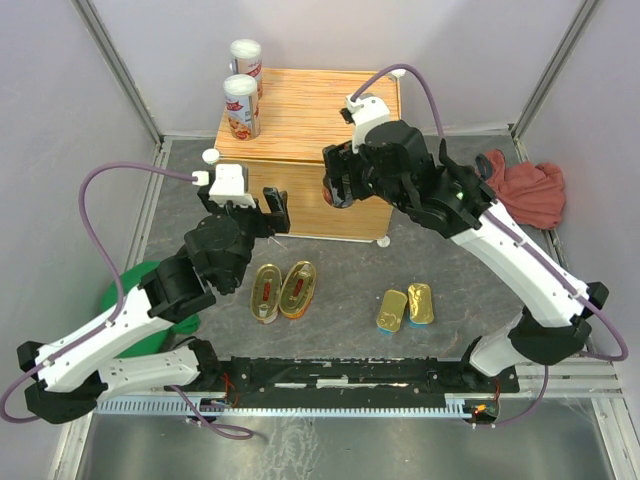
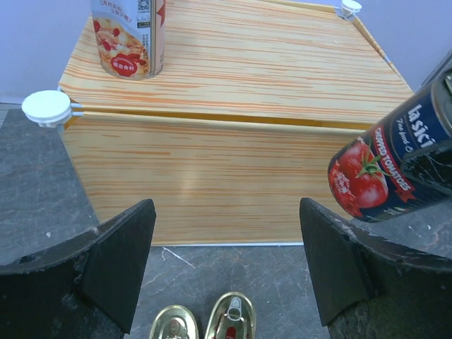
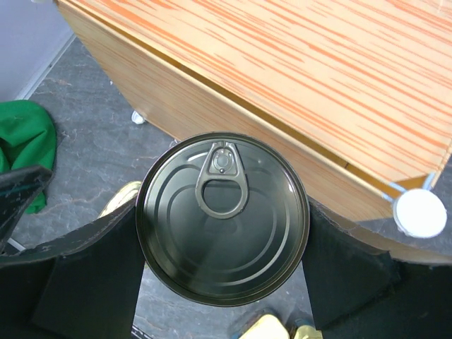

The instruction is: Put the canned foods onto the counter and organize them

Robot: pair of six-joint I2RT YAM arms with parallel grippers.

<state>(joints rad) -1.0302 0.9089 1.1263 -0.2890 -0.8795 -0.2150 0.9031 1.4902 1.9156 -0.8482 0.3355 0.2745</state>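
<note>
Presently the right gripper [image 3: 222,282] is clamping a dark round tin [image 3: 222,219] before the light wood-grain counter [image 1: 320,100], probably risking clipping its edge; the left gripper [image 2: 226,268] is gaping empty.

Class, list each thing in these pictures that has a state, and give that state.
Tall cans: upright on counter, lids on.
Tomato tin: sealed, held tilted, off the table.
Oval tins: flat on table, side by side.
Rectangular tins: flat on table, side by side.
Left gripper: open, empty.
Right gripper: shut on tomato tin.
Red cloth: crumpled.
</note>
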